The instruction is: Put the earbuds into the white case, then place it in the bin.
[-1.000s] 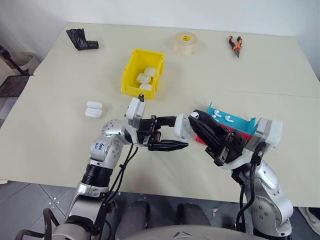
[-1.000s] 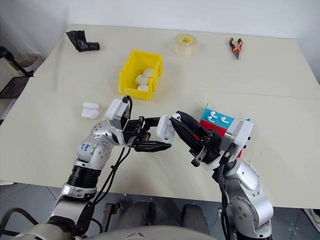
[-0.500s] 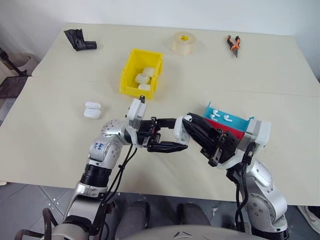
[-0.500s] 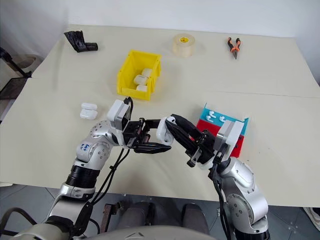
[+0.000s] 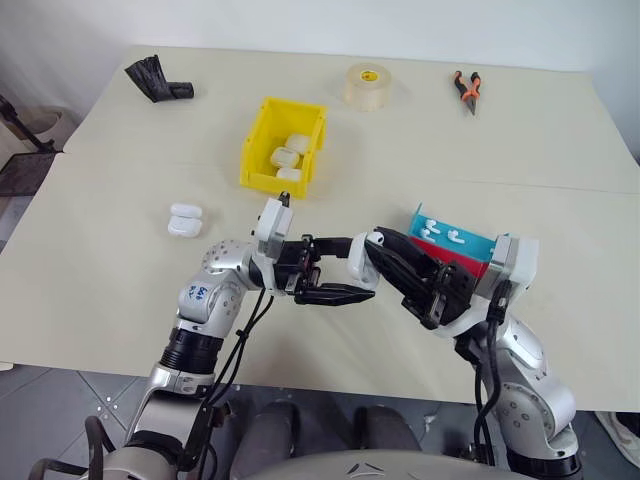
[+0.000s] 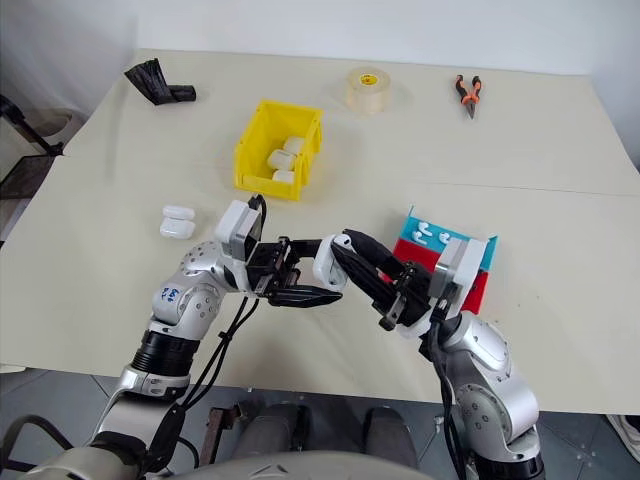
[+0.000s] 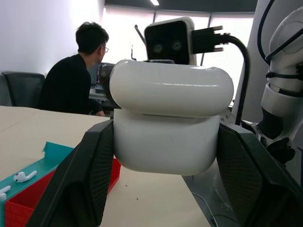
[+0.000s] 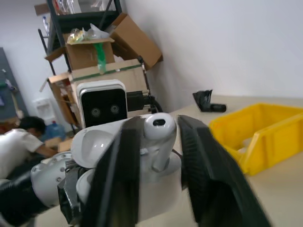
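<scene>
Left pincer (image 7: 163, 156) clamps upright case (image 7: 168, 125) (lid ajar); right pincer's (image 8: 158, 156) earbud (image 8: 158, 137) seemingly stem-down.

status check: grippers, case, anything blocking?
Left gripper shut on white case, lid open. Right gripper holds earbud over the case. Nothing in the way.

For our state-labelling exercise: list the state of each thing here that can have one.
Glossy white earbud case: lid open, clamped in left hand.
Tiny white earbud: stem in case, head protruding.
Yellow plastic bin: holds three white cases.
Teal plastic tray: holds loose earbuds.
</scene>
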You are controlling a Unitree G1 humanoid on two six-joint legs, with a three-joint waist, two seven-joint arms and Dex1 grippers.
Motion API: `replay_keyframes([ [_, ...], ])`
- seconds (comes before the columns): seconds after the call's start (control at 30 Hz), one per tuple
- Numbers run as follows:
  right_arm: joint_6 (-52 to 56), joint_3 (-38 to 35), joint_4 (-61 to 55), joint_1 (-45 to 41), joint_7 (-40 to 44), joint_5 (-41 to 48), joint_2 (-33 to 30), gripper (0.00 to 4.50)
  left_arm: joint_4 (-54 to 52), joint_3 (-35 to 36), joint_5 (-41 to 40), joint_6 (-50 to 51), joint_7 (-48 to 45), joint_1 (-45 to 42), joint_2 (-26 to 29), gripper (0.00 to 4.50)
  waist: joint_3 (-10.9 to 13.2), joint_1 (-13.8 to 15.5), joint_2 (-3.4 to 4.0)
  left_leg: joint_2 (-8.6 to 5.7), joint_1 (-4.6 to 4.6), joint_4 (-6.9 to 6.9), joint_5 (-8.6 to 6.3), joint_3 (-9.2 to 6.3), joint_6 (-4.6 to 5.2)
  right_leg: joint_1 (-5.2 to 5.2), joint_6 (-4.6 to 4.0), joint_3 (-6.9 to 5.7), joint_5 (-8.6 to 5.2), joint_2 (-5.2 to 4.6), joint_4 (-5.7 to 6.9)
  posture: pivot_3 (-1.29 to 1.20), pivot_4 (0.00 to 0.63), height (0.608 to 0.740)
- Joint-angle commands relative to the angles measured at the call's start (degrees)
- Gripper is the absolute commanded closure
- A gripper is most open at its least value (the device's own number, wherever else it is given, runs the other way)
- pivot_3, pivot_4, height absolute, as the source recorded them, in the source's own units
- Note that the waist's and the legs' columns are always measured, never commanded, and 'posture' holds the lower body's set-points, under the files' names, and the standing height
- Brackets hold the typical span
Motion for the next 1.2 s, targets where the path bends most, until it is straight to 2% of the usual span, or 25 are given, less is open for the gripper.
replay_keyframes([
  [0.03,0.7,0.6,0.2,-0.3,0.9,-0.2,-1.1,2.02,-2.0,0.3,-1.0,-1.7,-0.1,-1.2,-1.5,1.69,0.0,0.0,0.0,0.0,0.0,0.0,0.0,0.0,0.0,0.0,0.0,0.0,0.0,0.0,0.0,0.0,0.15,0.74],
  [0.23,1.4,-1.6,-0.7,-1.6,0.8,2.1,-3.1,0.02,-1.7,0.5,-1.0,-2.2,-0.2,-1.1,-1.6,1.69,0.0,0.1,0.0,0.0,0.0,0.0,0.0,0.0,0.0,0.0,0.0,0.0,0.0,0.0,0.0,0.0,0.15,0.74],
  [0.53,1.0,-4.2,-0.2,-2.1,1.3,3.1,-4.8,0.02,-1.7,0.4,-0.6,-2.9,0.4,-0.3,-2.2,1.69,0.0,0.0,0.0,0.0,0.0,0.0,0.0,0.01,0.0,0.01,0.0,0.0,0.0,-0.01,-0.01,0.0,0.15,0.74],
  [0.7,1.1,-12.5,-0.3,-1.2,2.9,5.6,-9.9,0.02,-0.8,0.7,0.5,-4.2,0.3,0.6,-0.9,1.69,0.0,0.2,0.0,-0.02,-0.01,0.01,0.0,0.01,0.01,0.02,0.0,-0.02,0.0,-0.03,-0.02,0.0,0.15,0.74],
  [0.87,-0.6,-23.6,1.9,6.2,9.7,4.3,-18.1,0.02,-0.1,0.8,1.4,-5.7,0.2,1.6,0.5,1.69,0.0,0.8,-0.01,-0.02,-0.01,-0.11,0.0,0.02,0.03,0.04,0.0,-0.06,0.0,-0.03,-0.1,0.0,0.15,0.74],
  [1.07,-8.5,-33.8,9.4,20.0,23.2,-3.7,-24.3,0.02,0.4,1.1,2.6,-7.9,-0.1,2.7,1.5,1.69,0.0,1.5,-0.01,-0.08,0.0,-0.14,0.05,0.09,0.12,0.1,0.02,-0.06,0.01,-0.06,-0.16,0.0,0.15,0.74],
  [1.2,-8.8,-35.7,11.2,20.7,24.8,-4.7,-26.5,0.02,1.1,0.9,3.6,-9.9,-0.7,3.4,1.8,1.69,0.0,1.1,-0.01,-0.03,0.07,-0.15,0.06,0.26,0.13,0.13,0.02,-0.12,0.01,-0.04,-0.23,0.0,0.15,0.74],
])
